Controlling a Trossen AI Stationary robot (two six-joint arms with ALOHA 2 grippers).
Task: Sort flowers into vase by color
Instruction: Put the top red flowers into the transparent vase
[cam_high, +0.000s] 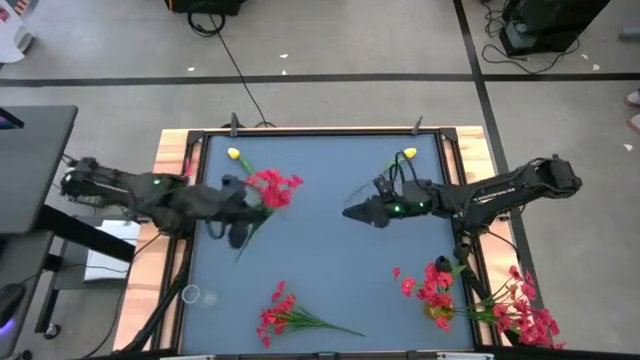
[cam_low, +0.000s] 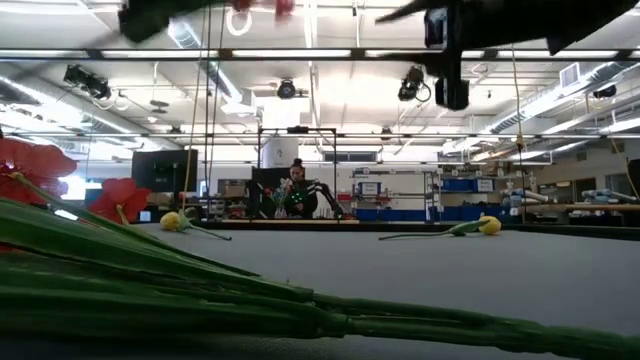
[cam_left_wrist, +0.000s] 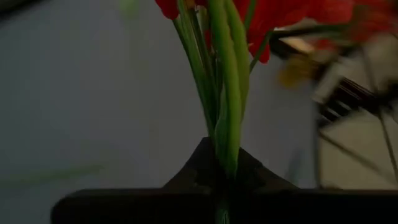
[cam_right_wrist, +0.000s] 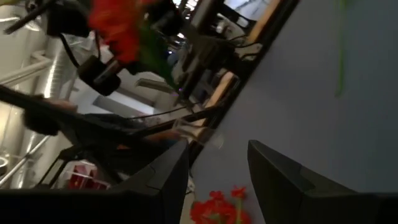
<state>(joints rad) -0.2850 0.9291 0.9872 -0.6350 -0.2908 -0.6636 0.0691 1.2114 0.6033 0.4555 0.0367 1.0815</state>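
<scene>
My left gripper (cam_high: 243, 203) is over the table's left half, shut on a bunch of red flowers (cam_high: 272, 188). Its blossoms (cam_left_wrist: 261, 18) stand beyond the fingers, and its stalk end (cam_high: 242, 243) trails toward the near edge. My right gripper (cam_high: 352, 212) hovers open right of the middle, nothing between its fingers (cam_right_wrist: 177, 180). Two yellow tulips (cam_high: 233, 153) (cam_high: 408, 154) lie at the far edge. Another red bunch (cam_high: 280, 310) lies flat at the near edge. More red flowers (cam_high: 432, 285) stand around what looks like a vase (cam_high: 440, 312) at the near right. My left gripper pinches the red bunch's green stalks (cam_left_wrist: 227, 152), several together, between its two fingers, well below the blossoms. The stalks run on past the fingertips to the red blossoms. In the low view the blossoms (cam_low: 262, 5) show at the picture's top, high above the table.
A further heap of red flowers (cam_high: 522, 308) lies over the table's near right corner. A small clear round thing (cam_high: 190, 294) sits at the near left edge. The raised black frame (cam_high: 180, 150) runs around the blue-grey table top. The table's middle (cam_high: 320, 260) is bare.
</scene>
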